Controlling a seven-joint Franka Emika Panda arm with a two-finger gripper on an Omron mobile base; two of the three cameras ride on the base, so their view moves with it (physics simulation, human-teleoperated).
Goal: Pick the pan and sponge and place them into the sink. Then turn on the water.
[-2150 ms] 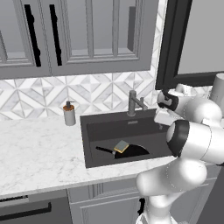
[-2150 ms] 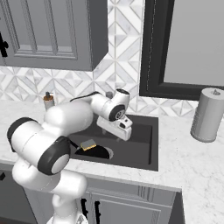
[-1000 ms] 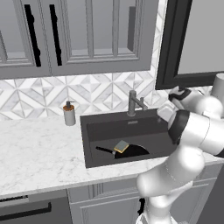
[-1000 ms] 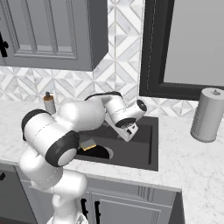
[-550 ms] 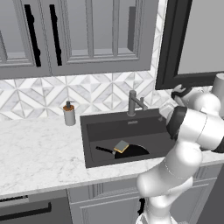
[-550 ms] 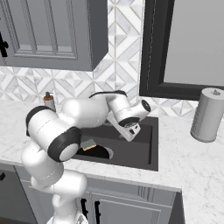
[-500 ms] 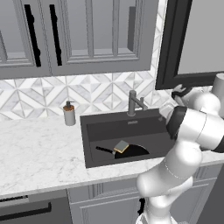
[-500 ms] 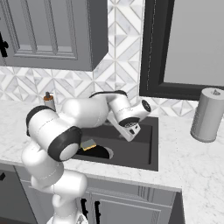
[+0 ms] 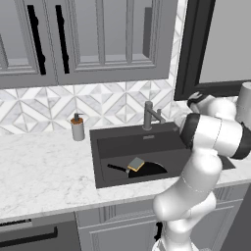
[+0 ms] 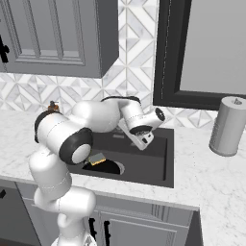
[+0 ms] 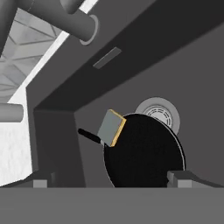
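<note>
The marble table (image 9: 44, 171) runs under grey wall cabinets (image 9: 88, 39) and a tiled backsplash, with a dark window frame (image 10: 202, 53) to the right. Set into the table is the sink (image 9: 117, 147), a dark grey basin with a round silver drain (image 11: 159, 113) on its floor. The white arm (image 10: 91, 120) reaches from the base across the front of the basin, its wrist bent over the sink's right part.

The pan (image 11: 144, 151) lies flat on the sink floor toward the front edge, partly covering the drain, its thin black handle (image 9: 116, 168) pointing left in the left base view. The sponge (image 9: 136, 163) rests on the pan's rim near the handle, yellow side at its edge and the grey scrub face turned up in the hand view.

A grey cylinder (image 10: 229, 126) stands on the table to the right of the sink, well apart from it. The grey faucet (image 9: 149, 116) stands behind the basin at the back rim; no stream falls from its spout. The soap dispenser (image 9: 77, 128) stands on the table left of the sink, near the backsplash.

The hand (image 10: 144, 139) hangs above the right half of the basin, its fingers spread wide and empty, touching nothing
</note>
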